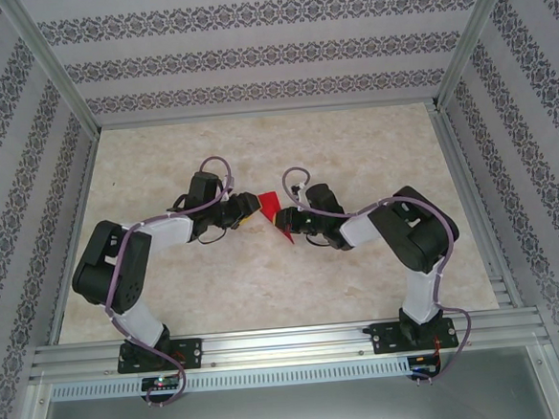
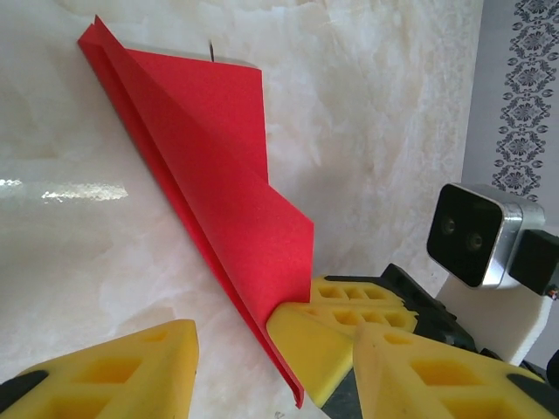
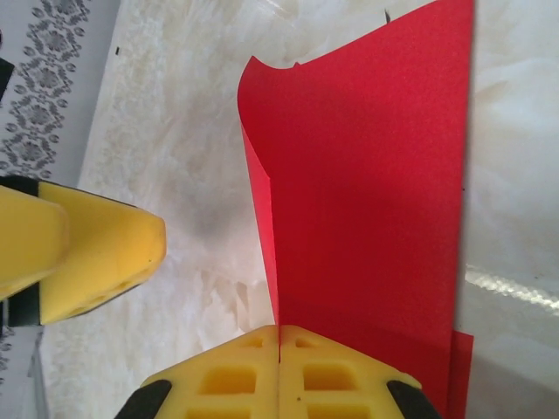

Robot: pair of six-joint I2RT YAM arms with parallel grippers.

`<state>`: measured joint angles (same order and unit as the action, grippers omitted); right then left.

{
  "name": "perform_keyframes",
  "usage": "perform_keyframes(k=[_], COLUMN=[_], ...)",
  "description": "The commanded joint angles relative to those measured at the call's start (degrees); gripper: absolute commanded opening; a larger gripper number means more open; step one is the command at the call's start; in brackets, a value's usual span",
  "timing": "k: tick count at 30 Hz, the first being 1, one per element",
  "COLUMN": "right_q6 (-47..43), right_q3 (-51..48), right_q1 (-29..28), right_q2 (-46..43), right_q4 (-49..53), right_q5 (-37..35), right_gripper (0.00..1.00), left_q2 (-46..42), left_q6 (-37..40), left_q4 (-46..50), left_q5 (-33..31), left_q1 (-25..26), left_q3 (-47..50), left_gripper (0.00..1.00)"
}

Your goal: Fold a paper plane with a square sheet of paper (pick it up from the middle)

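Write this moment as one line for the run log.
red paper partly folded | right gripper shut on it | left gripper open beside it | folding unfinished

Left gripper (image 1: 248, 209) agape, right gripper (image 3: 279, 340) closed

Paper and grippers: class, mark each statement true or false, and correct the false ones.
1. The right gripper is shut on the paper. True.
2. The left gripper is clamped on the paper too. False: its fingers stand apart, open, short of the paper.
3. The paper lies flat and unfolded on the table. False: it is folded, its layers show, and the right gripper holds it.
4. The two grippers meet near the middle of the table. True.
5. The paper is blue. False: it is red.
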<state>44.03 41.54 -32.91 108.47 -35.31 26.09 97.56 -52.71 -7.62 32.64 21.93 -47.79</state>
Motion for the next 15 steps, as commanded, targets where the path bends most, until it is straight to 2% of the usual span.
perform_keyframes(k=[1,7,15], right_q6=[6.2,11.5,15.5], right_q3=[0.3,-0.5,-2.3], right_q1=[1.3,2.7,3.5], right_q2=[1.6,3.2,3.3], right_q4=[-6.6,-11.9,-14.0], right_q5=[4.5,7.8,9.2], right_gripper=[0.0,0.0,0.0], left_q2=[1.3,2.8,4.4], left_q6=[2.1,3.7,4.3], left_q4=[-3.9,-5.2,-8.0], left_q5=[1.2,2.6,3.2], left_q1=[0.7,1.8,2.5], left_q3=[-0.4,-1.5,-2.3], left_gripper=[0.5,0.46,0.41])
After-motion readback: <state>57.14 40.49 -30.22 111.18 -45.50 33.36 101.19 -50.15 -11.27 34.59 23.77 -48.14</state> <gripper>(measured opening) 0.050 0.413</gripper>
